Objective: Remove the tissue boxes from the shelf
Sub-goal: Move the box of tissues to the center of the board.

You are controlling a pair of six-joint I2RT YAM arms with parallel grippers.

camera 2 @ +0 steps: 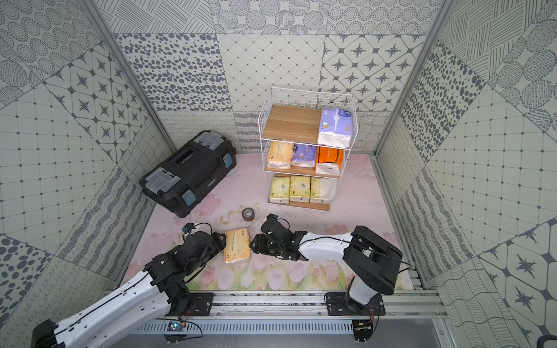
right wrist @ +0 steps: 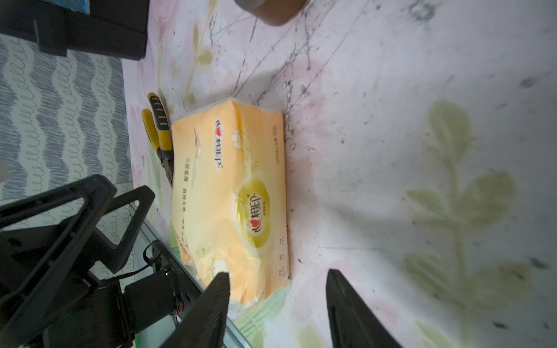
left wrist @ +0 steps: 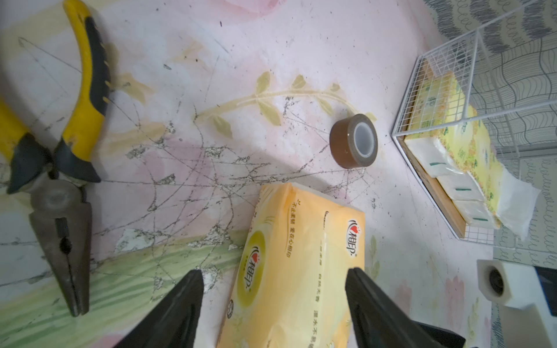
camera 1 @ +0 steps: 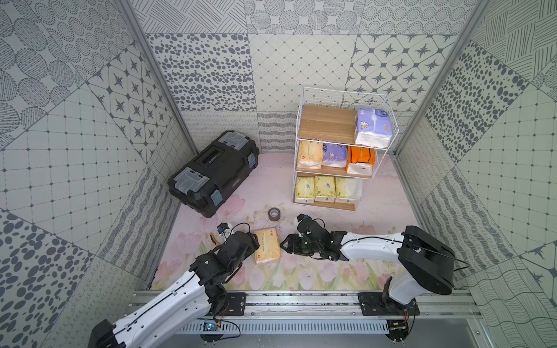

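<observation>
Glossy plastic wrap on pale orange tissue pack (right wrist: 232, 195), soft, slightly crinkled. Shelf (camera 1: 325, 120): white coated wire grid, light matt wood-grain boards. Toolbox (camera 1: 212, 171): matt black plastic, grey translucent lid inserts. Tape roll (left wrist: 352, 140): smooth brown, slight sheen. Pliers (left wrist: 55, 195): dull worn metal, yellow-black rubbery grips. Tabletop (left wrist: 271, 45): printed floral sheet, scratched, scuffed, print flaked in spots.

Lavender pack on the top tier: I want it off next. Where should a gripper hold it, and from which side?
Probably across its short width near the white front end, from above: the lavender pack lies flat, open overhead, bare board on its left. Wire of the shelf is close on its right, so maybe tight.
</observation>
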